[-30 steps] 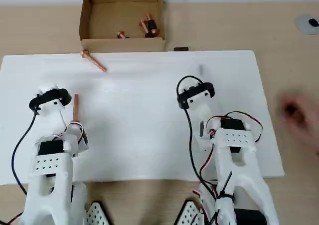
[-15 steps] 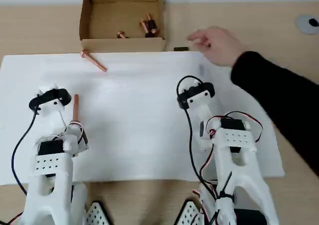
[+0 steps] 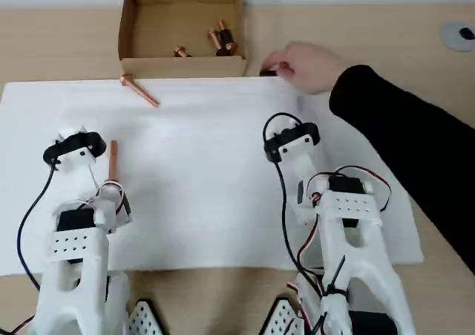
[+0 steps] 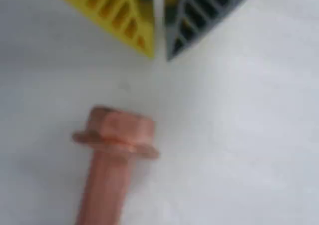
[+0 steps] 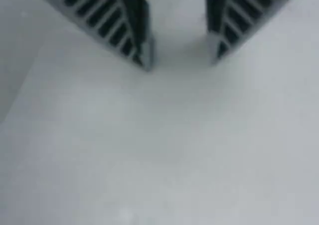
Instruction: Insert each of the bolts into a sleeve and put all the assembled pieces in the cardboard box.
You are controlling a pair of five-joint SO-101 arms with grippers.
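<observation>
Well, the left end effector (image 4: 159,55) is nearly pressed together and empty; I'd have it spread first, then close across the shank of the bolt (image 4: 112,155) lying just off its tips on the white mat (image 3: 208,164). The right end effector (image 5: 179,60) stands spread, empty. The bolt is copper-coloured, with a flanged hex head. A person's hand (image 3: 304,64) sits near the cardboard box (image 3: 182,67).

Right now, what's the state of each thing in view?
left gripper: shut, empty.
right gripper: open, empty.
cardboard box: open-topped, assembled pieces inside.
far bolt: loose on the mat by the box's front, no sleeve.
near bolt: flat on the mat before the left gripper, no sleeve.
dark piece: beside the box, a person's hand at it.
</observation>
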